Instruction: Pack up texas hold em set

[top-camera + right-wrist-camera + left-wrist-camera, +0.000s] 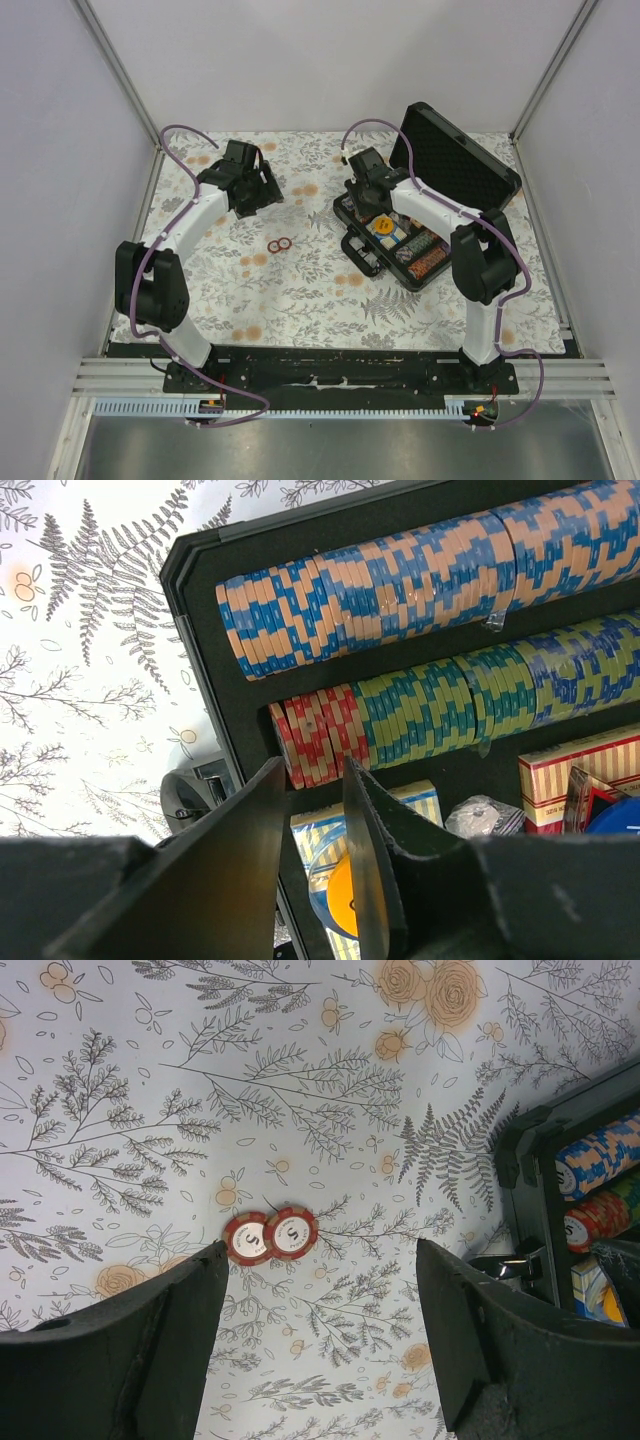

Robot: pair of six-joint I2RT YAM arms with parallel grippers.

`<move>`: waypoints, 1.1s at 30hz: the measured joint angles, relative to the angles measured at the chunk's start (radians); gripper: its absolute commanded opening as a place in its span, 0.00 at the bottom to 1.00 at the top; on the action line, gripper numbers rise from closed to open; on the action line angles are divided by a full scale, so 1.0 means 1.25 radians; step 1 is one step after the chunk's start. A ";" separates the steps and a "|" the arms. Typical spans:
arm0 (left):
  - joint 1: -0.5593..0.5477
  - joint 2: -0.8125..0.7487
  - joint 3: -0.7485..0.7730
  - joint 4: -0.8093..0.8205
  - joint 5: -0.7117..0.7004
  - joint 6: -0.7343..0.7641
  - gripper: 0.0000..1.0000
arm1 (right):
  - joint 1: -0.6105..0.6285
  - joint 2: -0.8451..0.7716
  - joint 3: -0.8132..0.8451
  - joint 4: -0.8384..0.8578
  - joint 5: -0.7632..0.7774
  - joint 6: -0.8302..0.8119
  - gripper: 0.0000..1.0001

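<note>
The black case (356, 248) lies open at the right with its lid (460, 160) raised. Inside it are rows of blue-orange chips (400, 590), red chips (320, 730) and green chips (430, 705), a blue deck (420, 800), a red deck (575, 775) and a yellow disc (345, 895). Two reddish chips (280, 244) lie side by side on the floral cloth, also in the left wrist view (270, 1235). My left gripper (322, 1255) is open and empty, above the cloth just short of them. My right gripper (313, 770) hangs over the case's far-left corner, jaws slightly apart and empty.
The floral cloth (300, 290) covers the table. The case's left wall and latch (530, 1200) show at the right of the left wrist view. Grey walls and a metal frame (120, 70) enclose the table. The right arm (480, 250) reaches across the case.
</note>
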 measured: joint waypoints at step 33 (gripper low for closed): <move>-0.079 0.207 -0.044 -0.026 -0.040 0.086 0.91 | 0.052 -0.027 0.022 0.003 -0.060 0.050 0.39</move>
